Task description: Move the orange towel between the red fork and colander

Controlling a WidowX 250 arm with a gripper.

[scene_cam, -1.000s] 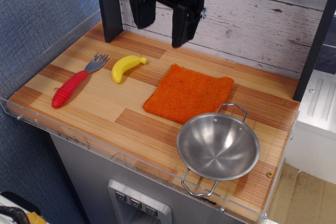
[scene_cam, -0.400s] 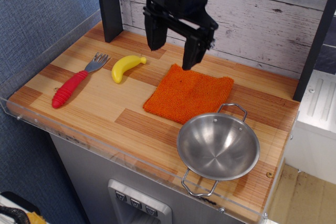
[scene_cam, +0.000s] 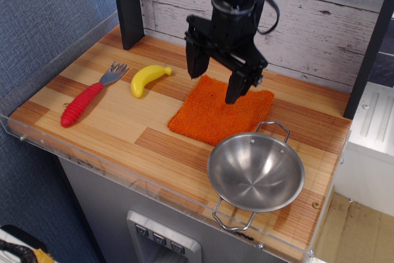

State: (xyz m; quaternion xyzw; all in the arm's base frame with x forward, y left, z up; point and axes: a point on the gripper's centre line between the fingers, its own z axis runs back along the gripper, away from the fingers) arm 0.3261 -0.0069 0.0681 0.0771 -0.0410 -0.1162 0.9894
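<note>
The orange towel (scene_cam: 215,118) lies flat on the wooden counter, its near corner close to the colander's rim. The colander (scene_cam: 255,173) is a shiny steel bowl with two wire handles at the front right. The red fork (scene_cam: 86,101) lies at the left, tines pointing to the back. My black gripper (scene_cam: 214,87) is open and empty, its two fingers spread wide a hand's width above the towel, one finger (scene_cam: 196,66) near the towel's back left corner and the other over its back middle.
A yellow toy banana (scene_cam: 148,79) lies between the fork and the towel. A black post (scene_cam: 127,7) stands at the back left and another at the right edge. A clear acrylic rim (scene_cam: 123,173) runs along the counter's front and left.
My gripper has come down and to the right, from high at the back to a hand's width above the towel. It stays open. Nothing on the counter has moved.
</note>
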